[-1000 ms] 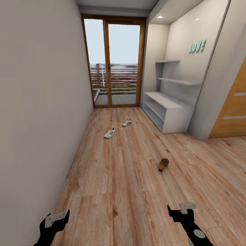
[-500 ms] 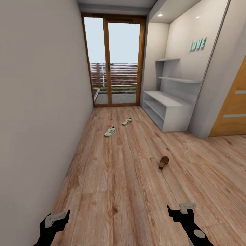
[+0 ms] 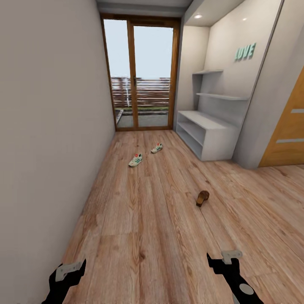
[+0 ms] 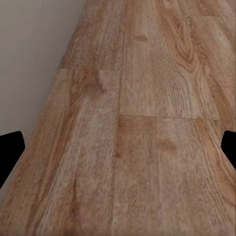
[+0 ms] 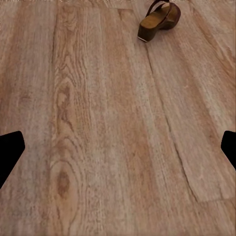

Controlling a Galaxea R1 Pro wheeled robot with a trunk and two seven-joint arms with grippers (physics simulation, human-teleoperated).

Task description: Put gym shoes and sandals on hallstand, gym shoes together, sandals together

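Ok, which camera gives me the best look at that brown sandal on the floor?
The right wrist view: the sandal is large there, strap and footbed clear. The head view shows the sandal small but in context. The left wrist view gives bare floor.

Your head camera looks down the corridor toward the door, floor below. Both wrist cameras face that floor closely; the right one shares the sandal with the head view.

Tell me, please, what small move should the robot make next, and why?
Probably roll forward toward the sandal. It lies on the corridor floor ahead of the right claw, beyond its reach, and both claws are empty. The gym shoes lie farther off.
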